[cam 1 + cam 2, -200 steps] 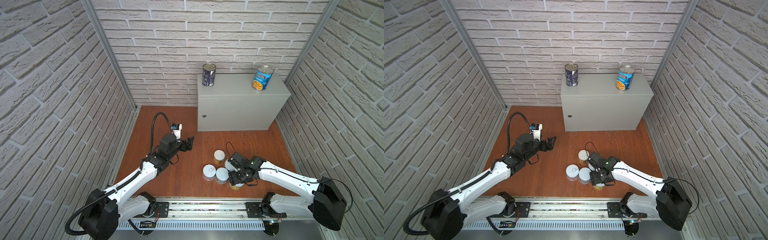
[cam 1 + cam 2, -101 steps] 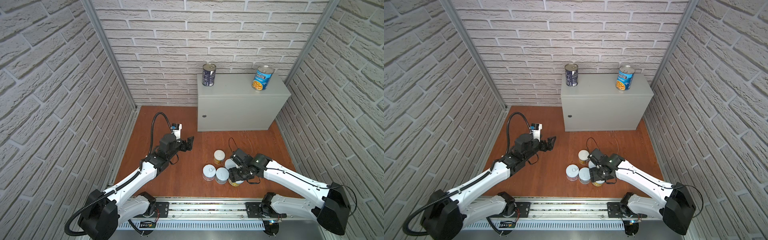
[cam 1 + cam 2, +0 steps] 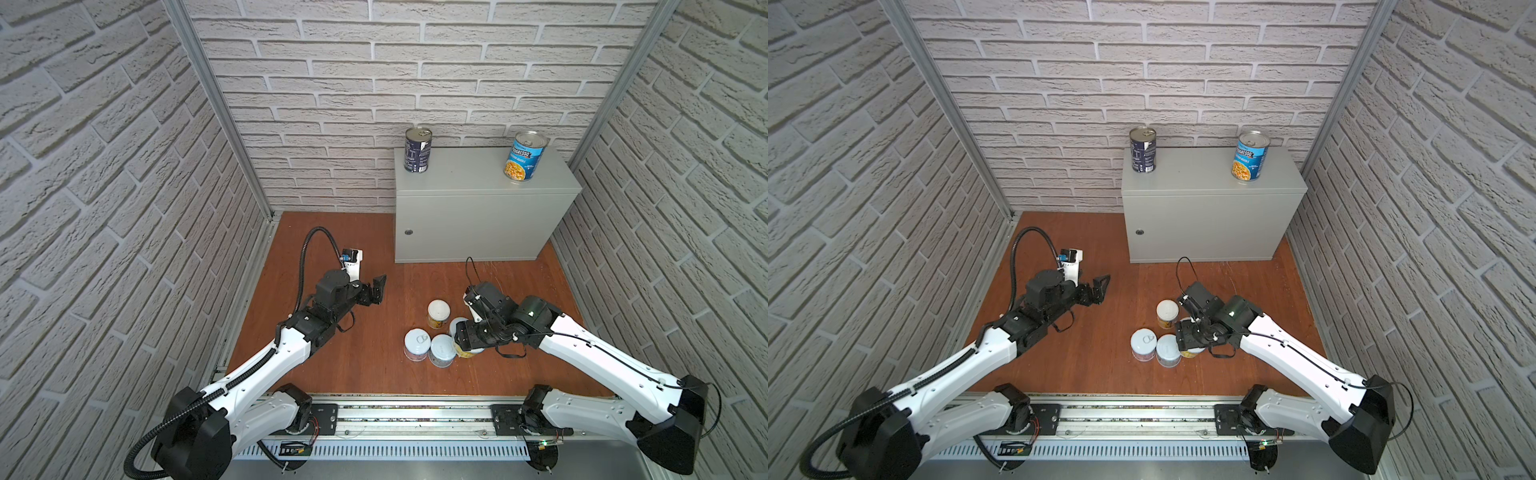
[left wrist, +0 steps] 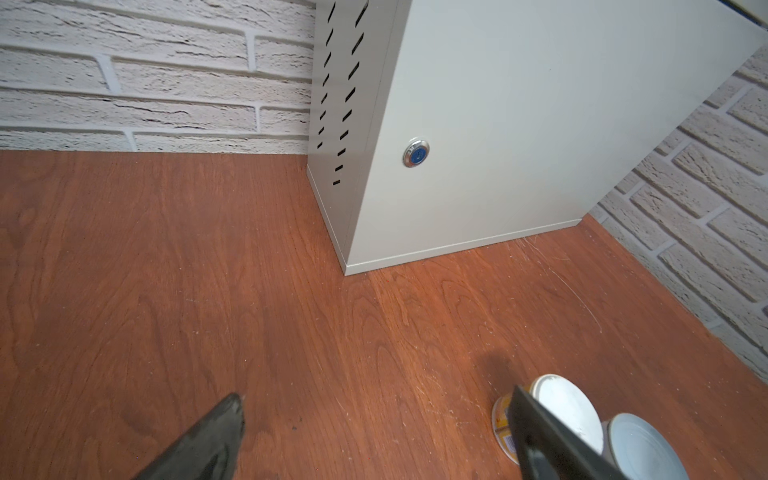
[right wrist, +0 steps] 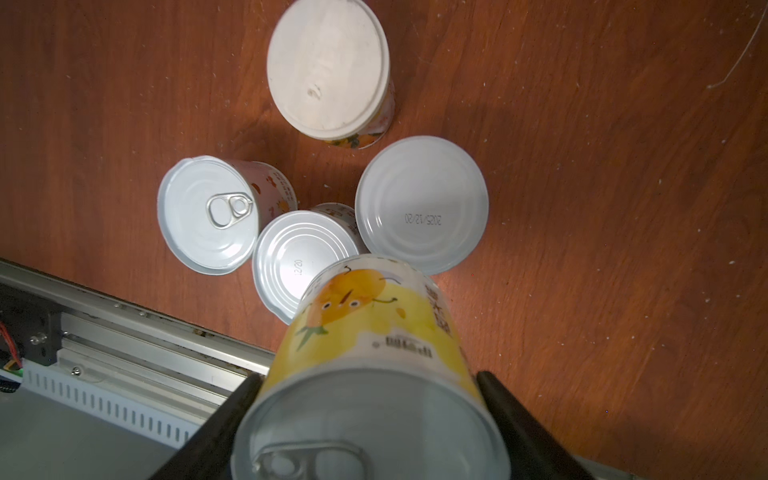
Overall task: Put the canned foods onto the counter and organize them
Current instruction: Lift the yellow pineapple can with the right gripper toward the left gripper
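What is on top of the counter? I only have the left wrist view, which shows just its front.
Observer: Two tall cans stand upright on the counter: a navy can at its back left, a blue can toward its right.
Operator: Are the right fingers holding anything?
Observer: Yes, they are shut on a yellow can; it is off the floor.
Operator: How many cans sit loose on the floor?
Observer: Four, clustered by the yellow one: a white-lidded can, a tab-top can and two date-stamped cans.
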{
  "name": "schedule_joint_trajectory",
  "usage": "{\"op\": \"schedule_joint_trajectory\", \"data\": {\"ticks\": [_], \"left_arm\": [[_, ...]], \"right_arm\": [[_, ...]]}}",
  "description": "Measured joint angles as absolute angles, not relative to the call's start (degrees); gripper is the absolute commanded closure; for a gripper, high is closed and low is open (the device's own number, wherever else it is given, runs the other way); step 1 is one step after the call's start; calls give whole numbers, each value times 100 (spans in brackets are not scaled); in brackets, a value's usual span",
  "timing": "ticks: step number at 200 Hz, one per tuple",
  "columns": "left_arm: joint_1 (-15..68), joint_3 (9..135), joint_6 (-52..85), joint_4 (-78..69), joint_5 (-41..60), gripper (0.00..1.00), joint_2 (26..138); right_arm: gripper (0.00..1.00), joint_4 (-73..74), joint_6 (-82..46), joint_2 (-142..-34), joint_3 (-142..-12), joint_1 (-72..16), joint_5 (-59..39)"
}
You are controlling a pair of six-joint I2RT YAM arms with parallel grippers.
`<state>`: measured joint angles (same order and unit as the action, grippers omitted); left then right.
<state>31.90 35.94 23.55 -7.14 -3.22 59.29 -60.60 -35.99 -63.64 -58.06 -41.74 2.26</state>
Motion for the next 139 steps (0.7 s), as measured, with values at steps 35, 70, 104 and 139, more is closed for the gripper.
{"op": "schedule_joint_trajectory", "data": {"ticks": [35, 70, 104, 139], "left_arm": [[3190, 3454, 2261, -615, -340, 2, 5662], [3190, 3339, 2154, -412, -386, 2, 5210], [3190, 3072, 2206, -381, -390, 2, 4648], [3190, 2770, 2373, -320, -311, 2, 4355]], "right_arm": [[55, -6060, -3507, -6501, -6261, -4174, 222], [78, -5859, -3387, -6993, -6663, -4174, 167], [79, -5522, -3365, -7389, -6705, -4174, 143], [81, -5376, -3345, -7850, -6987, -4174, 148]]}}
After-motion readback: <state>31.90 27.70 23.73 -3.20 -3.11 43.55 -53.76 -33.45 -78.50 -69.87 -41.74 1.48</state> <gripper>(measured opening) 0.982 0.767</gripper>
